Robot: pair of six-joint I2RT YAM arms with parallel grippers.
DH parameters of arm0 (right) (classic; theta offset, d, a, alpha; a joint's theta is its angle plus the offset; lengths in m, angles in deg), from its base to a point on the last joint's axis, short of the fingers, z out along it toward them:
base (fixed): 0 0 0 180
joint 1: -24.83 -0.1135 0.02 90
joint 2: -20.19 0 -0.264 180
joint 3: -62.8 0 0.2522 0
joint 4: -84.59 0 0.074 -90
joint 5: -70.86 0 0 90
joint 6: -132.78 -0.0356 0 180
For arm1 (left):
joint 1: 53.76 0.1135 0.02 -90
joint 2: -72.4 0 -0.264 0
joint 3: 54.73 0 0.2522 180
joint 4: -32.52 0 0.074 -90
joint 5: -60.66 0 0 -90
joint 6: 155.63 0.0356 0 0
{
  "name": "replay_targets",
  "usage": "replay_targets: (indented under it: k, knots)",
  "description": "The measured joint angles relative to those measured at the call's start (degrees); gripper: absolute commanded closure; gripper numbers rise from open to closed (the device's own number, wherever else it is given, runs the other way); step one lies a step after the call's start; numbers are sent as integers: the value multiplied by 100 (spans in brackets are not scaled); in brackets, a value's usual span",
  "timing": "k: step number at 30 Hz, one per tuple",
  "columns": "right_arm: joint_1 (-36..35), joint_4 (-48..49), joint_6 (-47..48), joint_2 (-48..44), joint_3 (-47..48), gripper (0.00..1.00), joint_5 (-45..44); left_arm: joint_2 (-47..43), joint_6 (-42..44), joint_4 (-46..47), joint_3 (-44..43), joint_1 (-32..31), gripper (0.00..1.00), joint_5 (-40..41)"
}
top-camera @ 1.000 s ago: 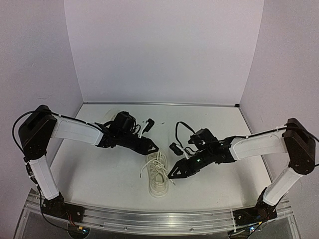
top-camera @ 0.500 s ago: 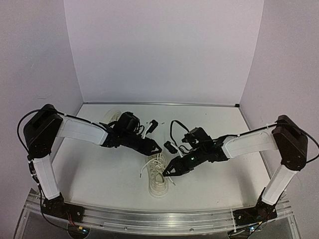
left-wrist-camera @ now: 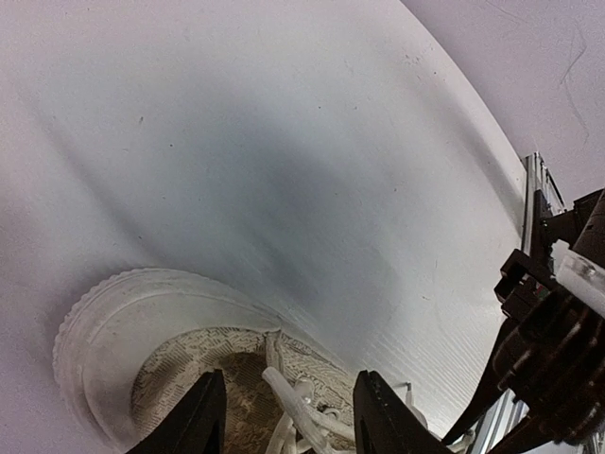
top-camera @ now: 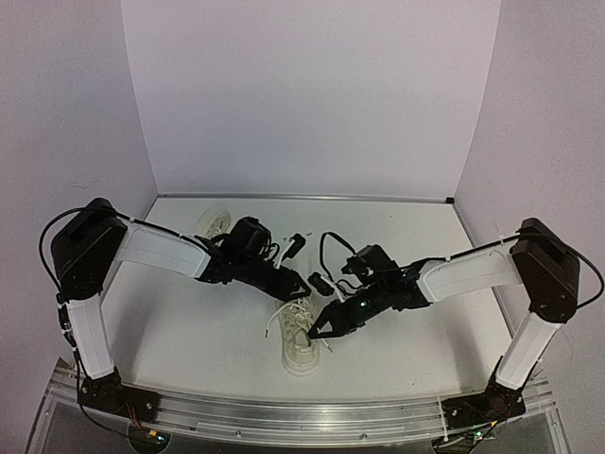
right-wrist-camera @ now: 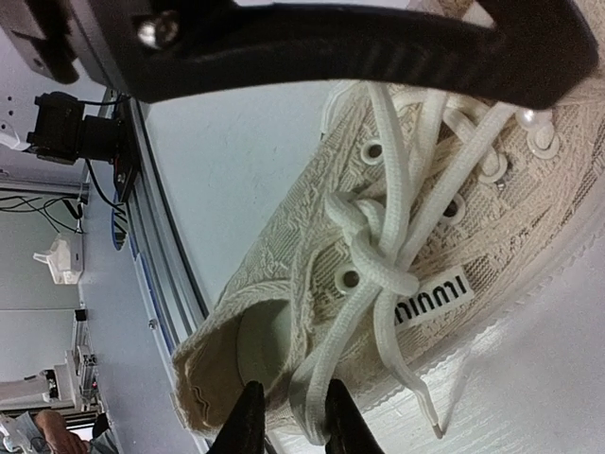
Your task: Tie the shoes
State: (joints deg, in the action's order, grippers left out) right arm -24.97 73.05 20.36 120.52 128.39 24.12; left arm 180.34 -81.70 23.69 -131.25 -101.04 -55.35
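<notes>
One cream-white shoe point(top-camera: 301, 348) stands in the middle near the front, toe toward the back, with its laces loosely knotted. The other shoe point(top-camera: 216, 223) lies at the back left, half hidden behind the left arm. My left gripper point(top-camera: 302, 286) hovers open over the near shoe point(left-wrist-camera: 104, 322), with loose laces point(left-wrist-camera: 293, 402) lying between its fingers. My right gripper point(top-camera: 314, 335) is at the shoe's right side by the ankle opening. Its jaws stand narrow around a lace loop point(right-wrist-camera: 317, 402) hanging from the knot point(right-wrist-camera: 364, 251), with a small gap still beside the lace.
An aluminium rail point(top-camera: 302, 407) runs along the table's near edge, just in front of the shoe. White walls close the back and both sides. The two grippers are close together above the shoe, the left one's black finger point(right-wrist-camera: 284, 47) just over the right one's view.
Both arms have moved in toward the near shoe. The right gripper has slid left to the lace loop and narrowed its jaws. The left gripper's opening is unchanged.
</notes>
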Motion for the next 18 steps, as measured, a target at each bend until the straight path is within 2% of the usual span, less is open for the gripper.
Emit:
replay_targets:
  k: [2, 5, 11, 18]
  knots:
    - [-12, 10, -3, 0, 0, 91, 13, 47, -3, -8, -3, -35, 62, -12]
    - [-12, 31, -15, 0, 0, 99, 34, 68, 1, -57, -3, -68, 80, -39]
    - [-12, 31, -40, -2, -23, 100, 28, 41, 70, -87, 4, -93, 100, 112]
    - [-12, 20, -41, -48, -155, 100, -36, -159, 112, -147, 54, -90, 100, 383]
